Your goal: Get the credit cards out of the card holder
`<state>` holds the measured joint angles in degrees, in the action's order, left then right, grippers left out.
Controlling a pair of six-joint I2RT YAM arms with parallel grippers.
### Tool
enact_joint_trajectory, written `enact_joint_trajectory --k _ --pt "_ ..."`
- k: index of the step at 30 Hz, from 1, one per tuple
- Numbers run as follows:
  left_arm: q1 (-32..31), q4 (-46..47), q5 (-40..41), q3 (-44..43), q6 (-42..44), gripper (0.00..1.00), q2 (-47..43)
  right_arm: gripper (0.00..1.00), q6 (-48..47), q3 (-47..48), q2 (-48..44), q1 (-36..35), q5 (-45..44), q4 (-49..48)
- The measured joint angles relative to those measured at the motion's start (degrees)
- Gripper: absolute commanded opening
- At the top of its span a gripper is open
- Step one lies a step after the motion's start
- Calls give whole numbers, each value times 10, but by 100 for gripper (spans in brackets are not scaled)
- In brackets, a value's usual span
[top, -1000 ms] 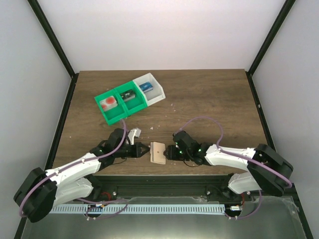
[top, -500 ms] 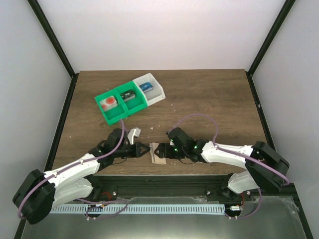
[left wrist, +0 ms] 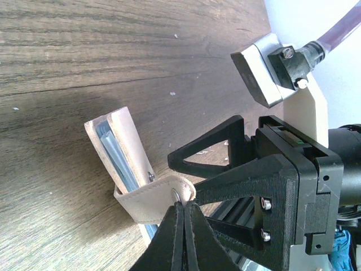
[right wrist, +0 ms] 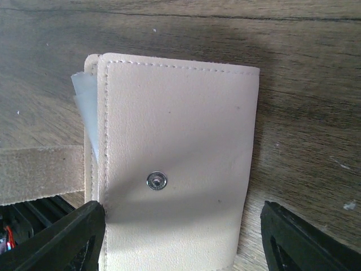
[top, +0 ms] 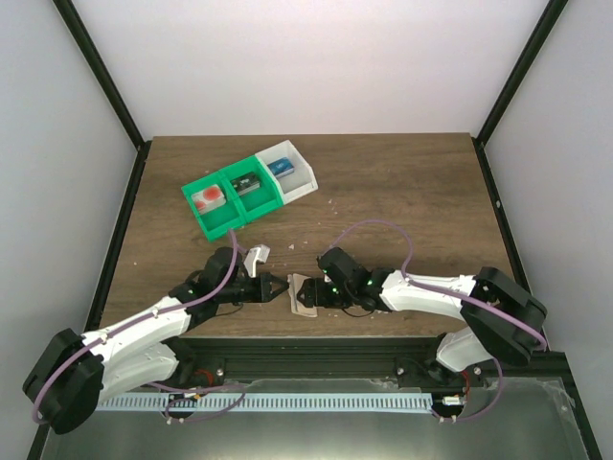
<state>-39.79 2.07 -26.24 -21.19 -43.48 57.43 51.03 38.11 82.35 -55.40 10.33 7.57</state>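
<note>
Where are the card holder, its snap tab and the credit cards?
card holder [right wrist: 180,130]: right wrist view, its front face.
snap tab [left wrist: 148,203]: left wrist view, middle of the strap.
credit cards [left wrist: 117,157]: left wrist view, blue edges between the flaps.

Item 1: table, dark brown wood grain, scattered with pale specks.

Item 2: green bin, 2 compartments, set at the far left of the table at a slant.

Item 3: white bin, 1 compartment, placed touching the right end of the green bin.

Item 4: card holder, pale with stitched edging and 1 metal snap, laid flat at the near edge, well apart from both bins.
</note>
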Motion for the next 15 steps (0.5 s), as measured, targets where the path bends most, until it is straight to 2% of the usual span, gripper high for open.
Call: enact_joint_trajectory --k 15 --pt "0 4 -11 0 -14 0 -4 82 -4 0 5 -8 5 -3"
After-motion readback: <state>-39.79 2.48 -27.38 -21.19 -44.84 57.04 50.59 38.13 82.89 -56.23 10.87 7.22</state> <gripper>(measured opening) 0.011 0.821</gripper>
